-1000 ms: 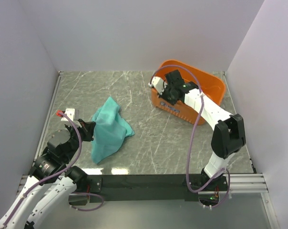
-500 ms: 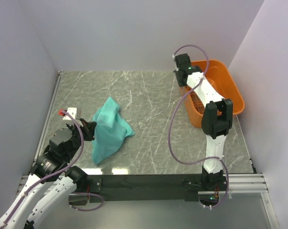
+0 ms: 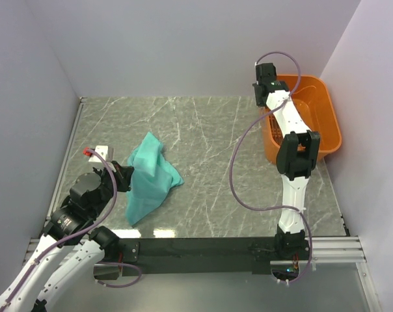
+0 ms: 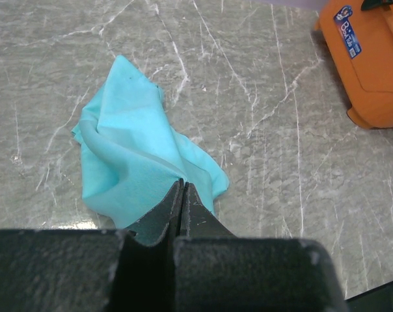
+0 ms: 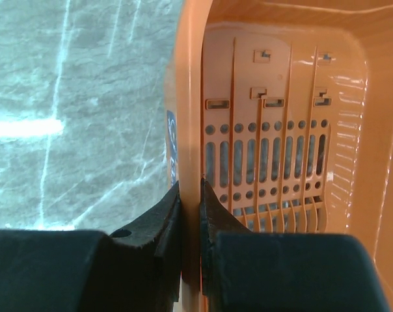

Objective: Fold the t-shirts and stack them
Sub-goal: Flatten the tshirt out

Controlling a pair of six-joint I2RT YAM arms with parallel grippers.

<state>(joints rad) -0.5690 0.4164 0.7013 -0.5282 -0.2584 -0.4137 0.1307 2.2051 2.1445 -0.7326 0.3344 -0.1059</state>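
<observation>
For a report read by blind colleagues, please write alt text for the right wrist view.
The right gripper is shut on the side wall of the orange slotted plastic basket, one black finger outside and one inside. Left of the basket lies the grey marbled table top.

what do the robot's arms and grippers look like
The left arm and right arm have white links, black joints and a loose purple cable each. The left gripper and right gripper have matte black fingers tapering to wedge tips.
</observation>
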